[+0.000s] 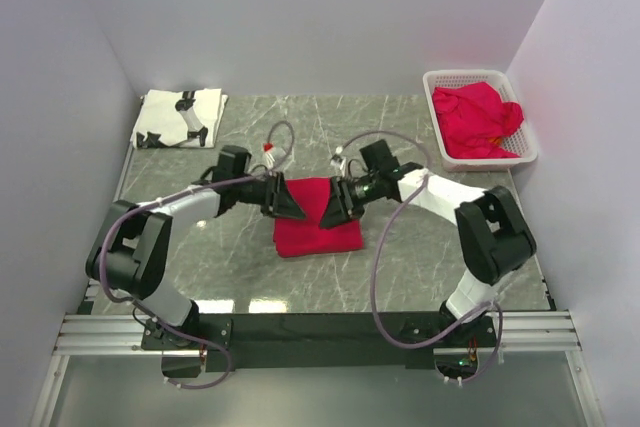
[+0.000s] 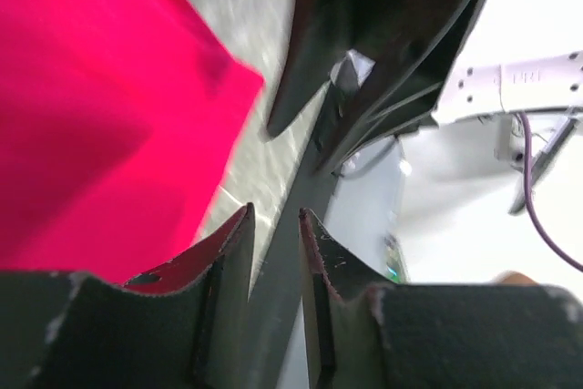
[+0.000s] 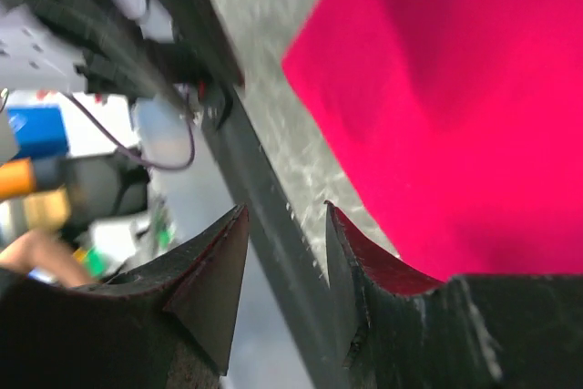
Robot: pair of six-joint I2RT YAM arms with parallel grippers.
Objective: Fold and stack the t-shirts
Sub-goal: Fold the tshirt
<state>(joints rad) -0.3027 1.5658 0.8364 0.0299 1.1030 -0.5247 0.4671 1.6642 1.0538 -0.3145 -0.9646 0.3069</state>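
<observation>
Bright red cloth t-shirt (image 1: 318, 222), folded into a neat rectangle, lies mid-way on the grey marble worktop (image 1: 430, 267), with open surface on every side. The left claw (image 2: 273, 216) and right claw (image 3: 285, 211) hang over its middle, tips facing, both parted and empty, so the fold looks finished. Farther back, the white black-printed folded t-shirt (image 1: 178, 117) probably marks the stack spot far left, and a white plastic lattice basket (image 1: 432, 87) far right holds crumpled red t-shirts (image 1: 478, 119).

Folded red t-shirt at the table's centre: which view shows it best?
Top external: the folded red t-shirt shows almost whole there, a tidy rectangle. The left wrist view catches only one blurred corner of it, and the right wrist view likewise.
</observation>
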